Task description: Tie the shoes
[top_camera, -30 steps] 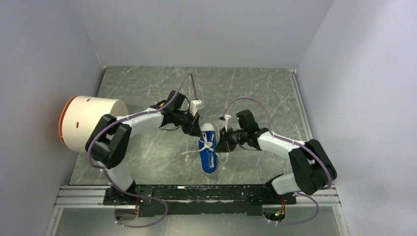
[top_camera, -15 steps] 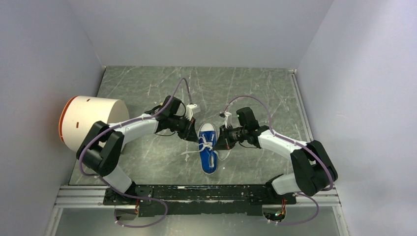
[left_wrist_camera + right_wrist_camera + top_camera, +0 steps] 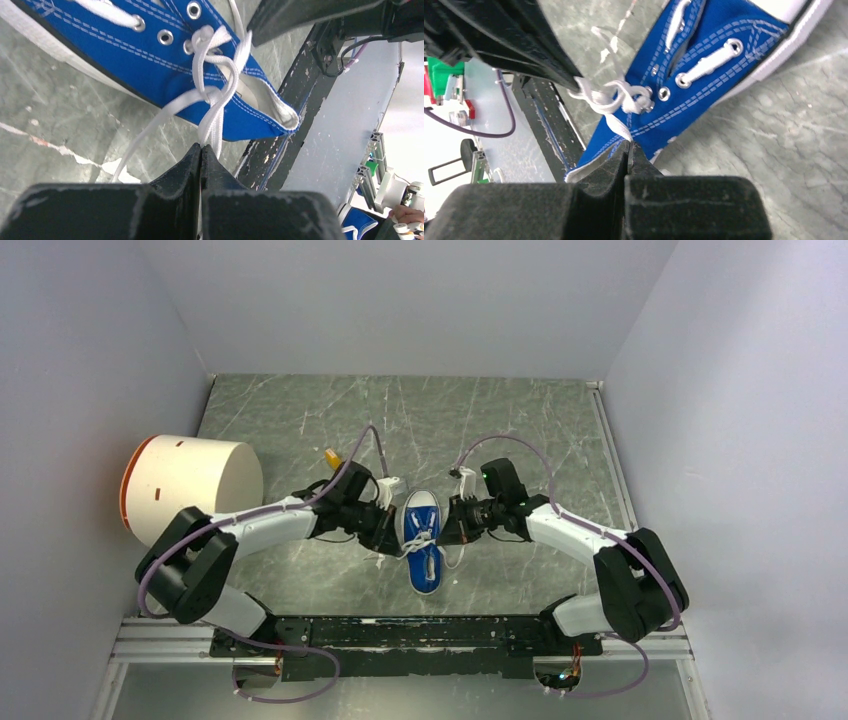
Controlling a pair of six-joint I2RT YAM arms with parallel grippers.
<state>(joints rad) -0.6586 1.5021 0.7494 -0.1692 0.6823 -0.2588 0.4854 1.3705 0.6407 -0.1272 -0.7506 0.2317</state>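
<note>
Sneaker (image 3: 424, 545) near table (image 3: 320, 592) edge — left pincer (image 3: 201, 149), right pincer (image 3: 629, 146) gripping laces (image 3: 216, 95).

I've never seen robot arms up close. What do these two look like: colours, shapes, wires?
Both the left arm and right arm have white tubular links joined by chunky black joints. A thin purple cable loops loosely along each. The left gripper and right gripper have matte black, wedge-shaped fingers, scuffed pale at the edges.
</note>
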